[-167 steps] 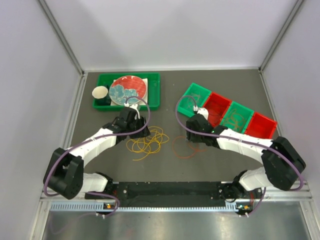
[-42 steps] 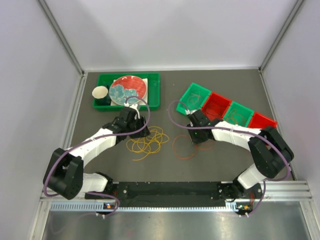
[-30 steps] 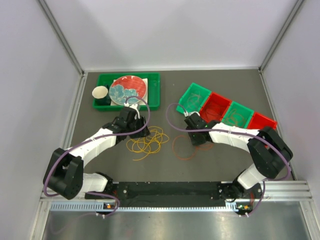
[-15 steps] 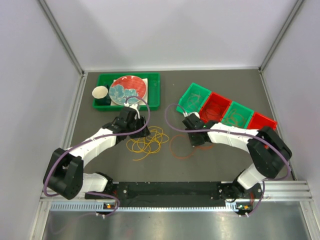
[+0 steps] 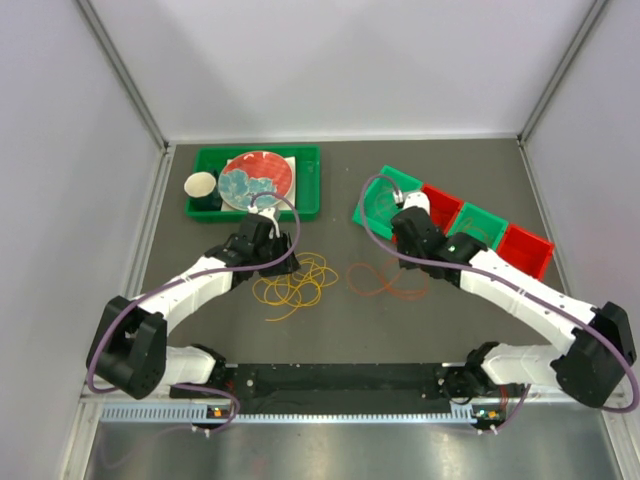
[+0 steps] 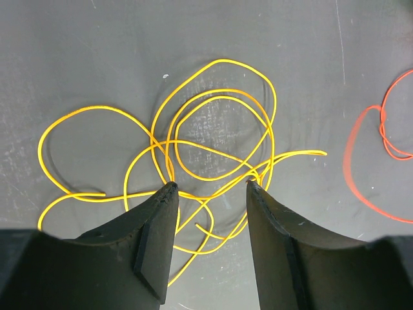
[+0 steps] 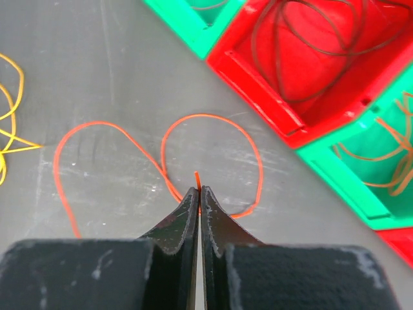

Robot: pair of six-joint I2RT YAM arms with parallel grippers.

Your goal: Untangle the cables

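Observation:
A tangle of yellow cables (image 6: 219,129) lies on the dark table, also seen from above as yellow cables (image 5: 295,280). My left gripper (image 6: 211,187) hovers over its near edge, open, a finger on either side and nothing between them; from above it is the left gripper (image 5: 278,262). My right gripper (image 7: 199,192) is shut on the end of a red-orange cable (image 7: 210,115), whose two loops trail on the table below. From above, the right gripper (image 5: 425,258) sits beside the red-orange cable (image 5: 385,280).
A row of bins stands at the right: green bin (image 5: 385,195), red bin (image 5: 440,205), green bin (image 5: 478,225), red bin (image 5: 525,245). The nearer red bin (image 7: 258,84) holds a dark maroon cable. A green tray (image 5: 310,185) with a plate and a cup (image 5: 200,185) stands behind.
My right gripper has shut on the red-orange cable's end, then risen and swung right toward the bins, dragging the cable that way. The left arm has not moved.

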